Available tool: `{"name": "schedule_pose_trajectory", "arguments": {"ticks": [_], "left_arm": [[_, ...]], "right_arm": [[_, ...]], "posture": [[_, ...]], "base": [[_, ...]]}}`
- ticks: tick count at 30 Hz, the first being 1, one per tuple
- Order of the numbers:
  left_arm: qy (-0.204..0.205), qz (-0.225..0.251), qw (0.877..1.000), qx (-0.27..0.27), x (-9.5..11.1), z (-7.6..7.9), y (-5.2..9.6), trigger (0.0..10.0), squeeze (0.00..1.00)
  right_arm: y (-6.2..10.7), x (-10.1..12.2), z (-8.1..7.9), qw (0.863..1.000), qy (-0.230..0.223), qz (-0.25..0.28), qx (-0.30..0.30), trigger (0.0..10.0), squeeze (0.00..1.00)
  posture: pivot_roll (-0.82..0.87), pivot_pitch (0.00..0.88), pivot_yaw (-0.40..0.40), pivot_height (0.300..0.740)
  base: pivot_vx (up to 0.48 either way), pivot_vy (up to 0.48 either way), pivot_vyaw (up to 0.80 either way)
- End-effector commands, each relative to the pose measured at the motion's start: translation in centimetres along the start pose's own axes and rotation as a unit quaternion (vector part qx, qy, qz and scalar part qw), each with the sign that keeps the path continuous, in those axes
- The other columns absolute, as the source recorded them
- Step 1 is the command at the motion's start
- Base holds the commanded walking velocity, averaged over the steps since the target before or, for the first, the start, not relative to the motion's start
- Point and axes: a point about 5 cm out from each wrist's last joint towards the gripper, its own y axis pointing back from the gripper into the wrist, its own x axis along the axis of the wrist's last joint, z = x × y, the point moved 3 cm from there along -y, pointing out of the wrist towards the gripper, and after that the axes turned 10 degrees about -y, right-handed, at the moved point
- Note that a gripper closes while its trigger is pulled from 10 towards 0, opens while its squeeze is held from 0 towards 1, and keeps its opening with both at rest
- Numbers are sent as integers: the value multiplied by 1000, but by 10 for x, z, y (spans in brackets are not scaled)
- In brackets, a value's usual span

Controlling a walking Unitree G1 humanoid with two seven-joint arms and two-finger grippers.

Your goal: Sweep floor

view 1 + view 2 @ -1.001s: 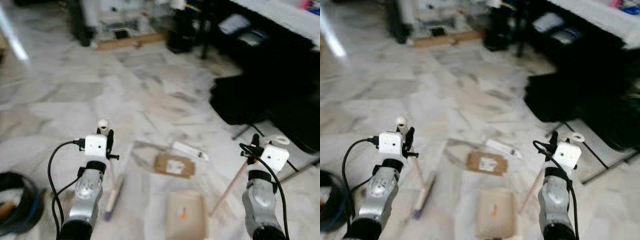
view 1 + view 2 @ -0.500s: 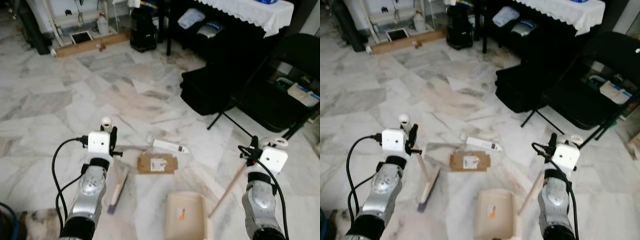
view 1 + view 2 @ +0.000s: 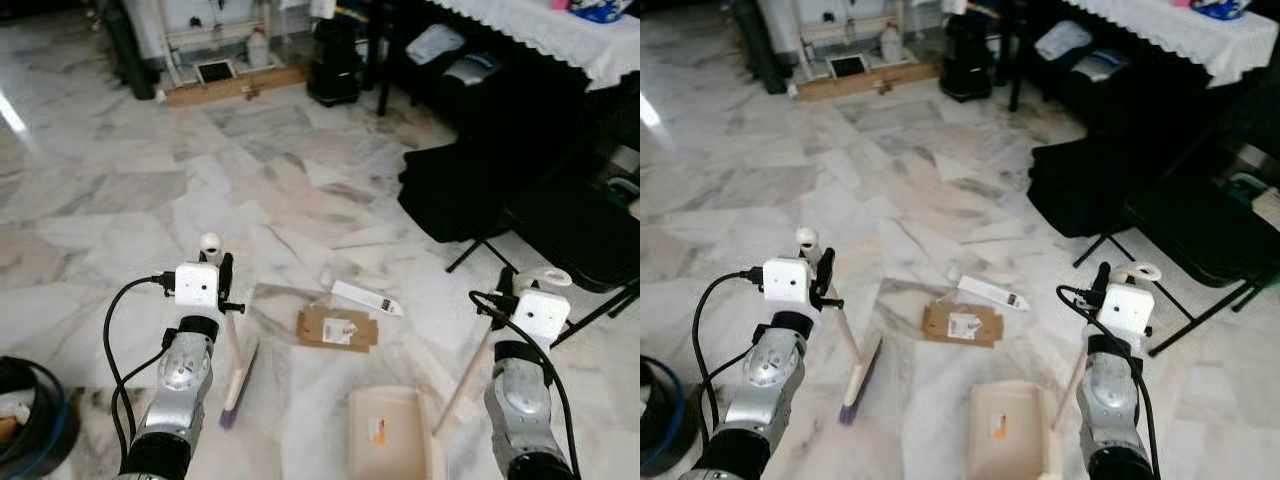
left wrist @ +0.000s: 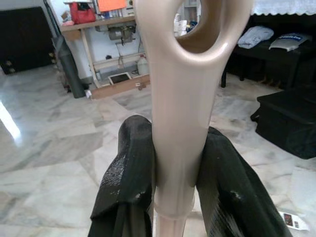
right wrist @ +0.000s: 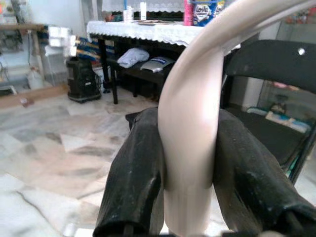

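My left gripper (image 3: 222,276) is shut on the beige handle of a broom (image 3: 233,350), near its top end. The handle slants down to the purple-bristled broom head (image 3: 860,381) on the marble floor. In the left wrist view the handle (image 4: 180,98) sits tight between both black fingers (image 4: 129,168). My right gripper (image 3: 507,292) is shut on the long handle of a cream dustpan (image 3: 392,436), which lies flat on the floor between my arms. That handle (image 5: 190,123) is clamped between the fingers (image 5: 136,163). A flat cardboard piece (image 3: 337,328) and a white strip (image 3: 367,298) lie just beyond the pan.
A black folding chair (image 3: 570,220) and a black bag (image 3: 455,190) stand to the right, under a table with a white lace cloth (image 3: 560,35). A black bucket (image 3: 30,415) sits at lower left. A wooden board (image 3: 235,85) and a black bin (image 3: 333,70) stand at the back.
The whole picture has shifted as the camera moved, and the blur has cleared. Both grippers keep the same hold on the broom and the dustpan. The black bucket is still in view.
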Motion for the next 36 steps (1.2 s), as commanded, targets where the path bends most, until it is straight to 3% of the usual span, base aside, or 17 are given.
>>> {"name": "schedule_pose_trajectory", "arguments": {"ticks": [1,36], "left_arm": [[-7,17,1000,0,7,0,-3,10000,0],[-14,16,1000,9,7,-5,-4,10000,0]], "right_arm": [[-3,6,1,1000,-3,16,-1,10000,0],[-3,5,0,1000,-4,10,-5,10000,0]], "posture": [[-27,47,3,740],[-21,94,4,740]], "base": [[247,0,0],[288,0,0]]}}
